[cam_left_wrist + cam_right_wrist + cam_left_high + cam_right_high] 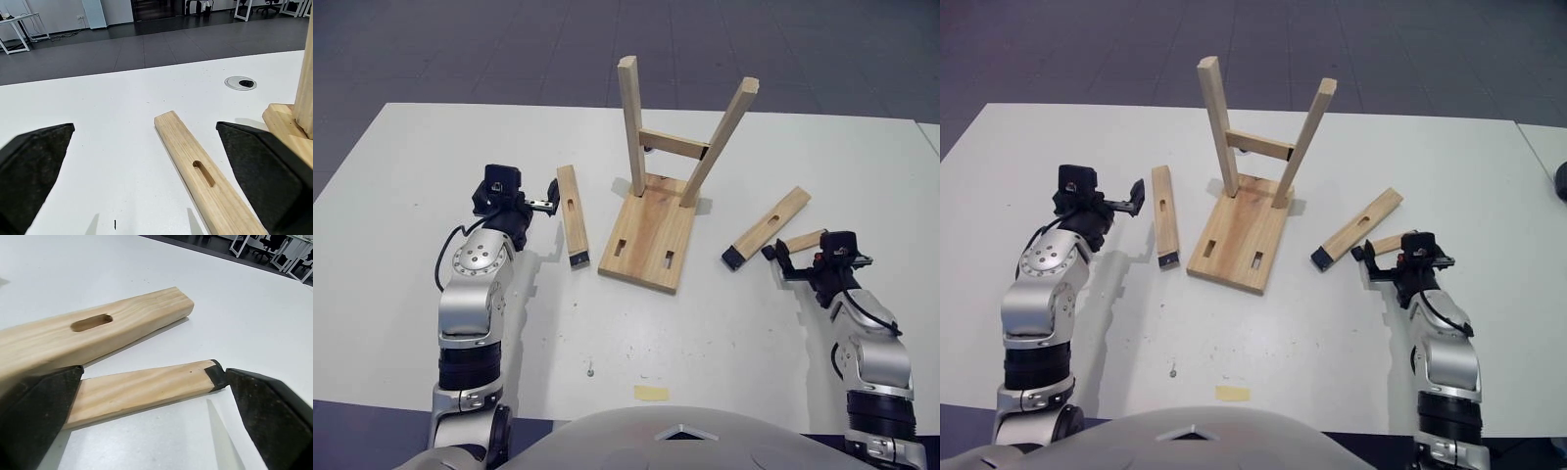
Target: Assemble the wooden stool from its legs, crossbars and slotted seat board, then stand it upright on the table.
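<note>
The left gripper is spread wide and holds nothing. 1 loose leg lies just ahead of its fingertips. Beyond that, the 1 seat board lies flat on the table with 2 standing legs in it, joined by 1 fitted crossbar. The right gripper also gapes open. 1 loose crossbar lies between its fingers, with 1 other loose leg just past it. That makes 4 legs and 2 crossbars. 1 tape scrap lies behind both grippers.
</note>
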Robot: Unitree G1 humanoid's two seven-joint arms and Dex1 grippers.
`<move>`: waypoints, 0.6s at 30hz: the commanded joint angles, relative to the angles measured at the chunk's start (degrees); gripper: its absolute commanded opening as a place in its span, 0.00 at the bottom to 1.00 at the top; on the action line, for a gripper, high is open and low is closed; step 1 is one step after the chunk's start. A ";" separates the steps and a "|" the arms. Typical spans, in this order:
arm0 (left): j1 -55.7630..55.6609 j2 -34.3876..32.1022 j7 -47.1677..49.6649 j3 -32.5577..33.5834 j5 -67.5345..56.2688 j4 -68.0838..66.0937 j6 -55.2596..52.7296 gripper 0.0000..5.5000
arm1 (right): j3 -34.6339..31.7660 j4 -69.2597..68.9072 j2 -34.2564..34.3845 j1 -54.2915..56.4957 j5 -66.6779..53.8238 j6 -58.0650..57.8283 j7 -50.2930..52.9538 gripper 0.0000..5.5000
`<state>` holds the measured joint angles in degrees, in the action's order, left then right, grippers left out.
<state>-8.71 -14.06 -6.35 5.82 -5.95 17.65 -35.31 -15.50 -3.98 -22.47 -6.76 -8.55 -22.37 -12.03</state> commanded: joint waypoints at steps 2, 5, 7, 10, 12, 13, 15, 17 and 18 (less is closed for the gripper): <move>-0.05 -0.23 -0.15 0.15 0.15 -0.59 -0.66 0.98 | -2.11 7.39 1.44 -1.57 -1.05 -2.27 0.83 0.98; -0.14 -0.28 -0.19 0.19 0.17 -0.79 -0.67 0.98 | -5.07 8.74 3.56 -1.63 -4.38 -3.98 2.23 0.98; -0.18 -0.25 -0.25 0.17 0.14 -1.06 -0.56 0.98 | -7.08 8.08 5.32 -1.24 -7.94 -2.68 1.70 0.98; 0.10 -0.11 -0.20 0.04 0.19 -1.25 -0.33 0.98 | -10.01 6.55 7.62 1.17 -12.66 0.63 1.62 0.98; 0.24 -0.04 -0.26 -0.05 0.14 -1.35 -0.32 0.98 | -11.20 3.60 8.82 3.74 -15.39 1.36 2.62 0.98; 0.29 -0.06 -0.32 -0.09 0.13 -1.46 -0.30 0.98 | -11.38 1.98 9.33 4.69 -16.36 1.08 3.36 0.98; 0.25 -0.11 -0.47 -0.19 0.14 -1.82 -0.16 0.98 | -10.86 -2.28 10.34 5.90 -17.33 -1.10 6.19 0.98; 0.17 -0.17 -0.61 -0.27 0.15 -2.08 -0.06 0.98 | -10.24 -7.64 11.88 6.80 -18.30 -5.68 10.92 0.98; 0.05 -0.21 -0.70 -0.25 0.13 -2.30 0.00 0.98 | -10.19 -9.90 12.76 7.46 -18.99 -8.82 13.74 0.98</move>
<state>-8.71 -14.15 -6.77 5.65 -5.94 16.26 -35.26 -26.00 -8.58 -11.62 -0.89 -26.06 -25.34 -3.52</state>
